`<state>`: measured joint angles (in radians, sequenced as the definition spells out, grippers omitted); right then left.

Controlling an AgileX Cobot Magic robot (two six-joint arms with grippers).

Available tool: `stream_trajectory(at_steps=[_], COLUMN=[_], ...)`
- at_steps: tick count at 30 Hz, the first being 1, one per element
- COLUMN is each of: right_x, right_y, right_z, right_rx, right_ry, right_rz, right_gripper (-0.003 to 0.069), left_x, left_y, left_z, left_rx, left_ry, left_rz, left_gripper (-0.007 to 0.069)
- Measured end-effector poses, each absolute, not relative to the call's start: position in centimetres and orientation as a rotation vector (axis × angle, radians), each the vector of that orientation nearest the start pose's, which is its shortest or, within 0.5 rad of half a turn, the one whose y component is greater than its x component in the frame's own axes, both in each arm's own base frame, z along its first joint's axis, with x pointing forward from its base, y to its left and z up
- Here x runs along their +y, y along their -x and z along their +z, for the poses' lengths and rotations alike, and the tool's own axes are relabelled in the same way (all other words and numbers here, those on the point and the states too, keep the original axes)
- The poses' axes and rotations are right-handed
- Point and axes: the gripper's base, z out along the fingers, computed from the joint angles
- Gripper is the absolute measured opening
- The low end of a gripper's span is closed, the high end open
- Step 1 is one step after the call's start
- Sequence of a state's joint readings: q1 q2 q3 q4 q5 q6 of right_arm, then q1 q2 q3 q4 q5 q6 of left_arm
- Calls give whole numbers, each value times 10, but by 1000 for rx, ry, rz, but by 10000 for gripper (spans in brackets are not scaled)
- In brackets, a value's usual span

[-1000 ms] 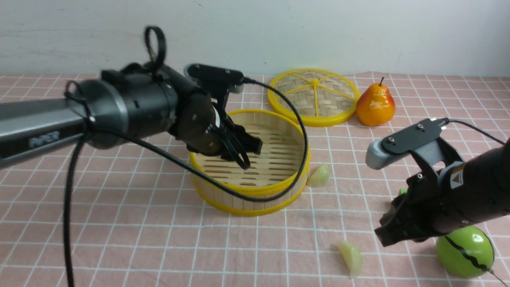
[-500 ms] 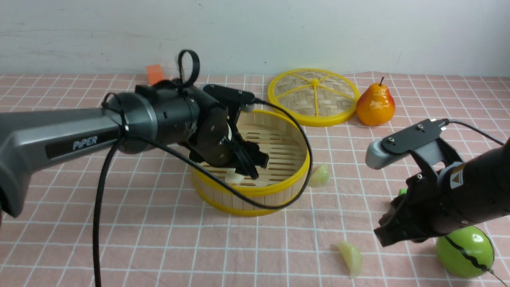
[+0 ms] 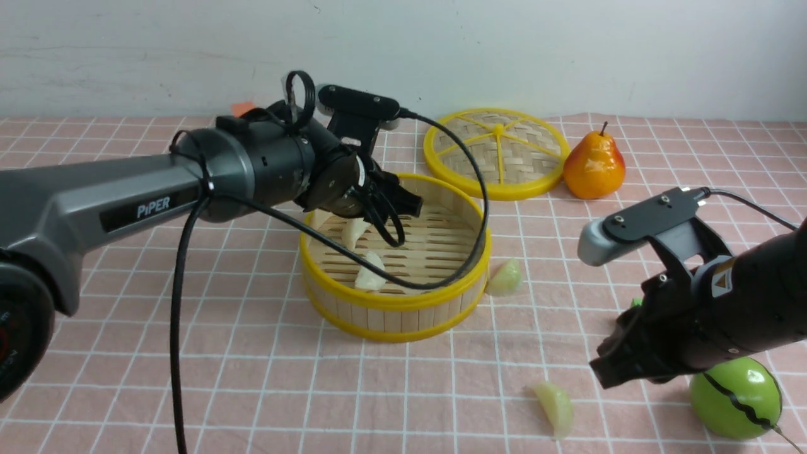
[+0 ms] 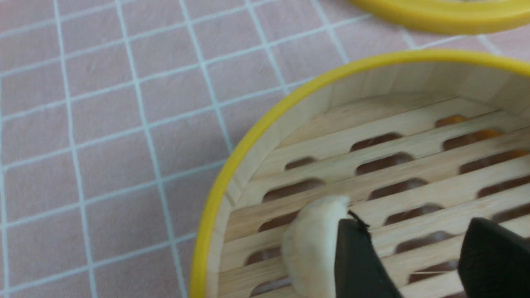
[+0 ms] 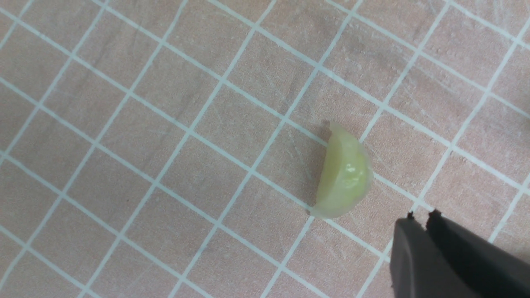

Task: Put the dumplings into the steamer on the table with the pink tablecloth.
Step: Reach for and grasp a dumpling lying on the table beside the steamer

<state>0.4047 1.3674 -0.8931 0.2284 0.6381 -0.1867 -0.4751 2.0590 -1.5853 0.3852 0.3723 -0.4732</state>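
The left gripper (image 3: 403, 221) is starting to close, jaws apart and empty, with two dumplings (image 3: 371, 272) in the steamer (image 3: 396, 302) at its seven o'clock, so half remain: the near dumpling (image 3: 555, 408) lies on the pink tablecloth (image 3: 252, 378) at eight o'clock of the clenched right gripper (image 3: 602, 376).

Grey left arm (image 3: 94, 202) marked PiPER, black hand (image 3: 403, 221), looping black cable (image 3: 183, 302).
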Motion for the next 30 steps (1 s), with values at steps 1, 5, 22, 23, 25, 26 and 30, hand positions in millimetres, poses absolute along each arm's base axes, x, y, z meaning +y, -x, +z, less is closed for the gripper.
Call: stream_trajectory(at_steps=[1,5,22,23,25,26,30], right_x=[117,117,120,120,126,129,135], right_y=[-242,-242,-242,-243,-253,-262,-313], right_z=[257,257,256,257,257,257,253], right_rx=[2539,2539,2566,2566,2577,2579,2558], right_ry=[575,574,514,510,449,422,278], right_rz=[322,323,381,384,422,435,460], right_gripper=[50,50,65,67,111,140,295], left_x=[-197,-176,-149,-149,-144,-143,-128], left_y=[-431,-435,-397,-396,-368,-353,-286], left_z=[214,209,298,302,349,369,424], left_rx=[2313,2387,2366,2358,2282,2244,2111], left_ry=[-264,-56,157,156,123,98,25], left_rz=[-143,-134,-107,-112,-137,-153,-231], left_gripper=[253,144,15,15,17,17,17])
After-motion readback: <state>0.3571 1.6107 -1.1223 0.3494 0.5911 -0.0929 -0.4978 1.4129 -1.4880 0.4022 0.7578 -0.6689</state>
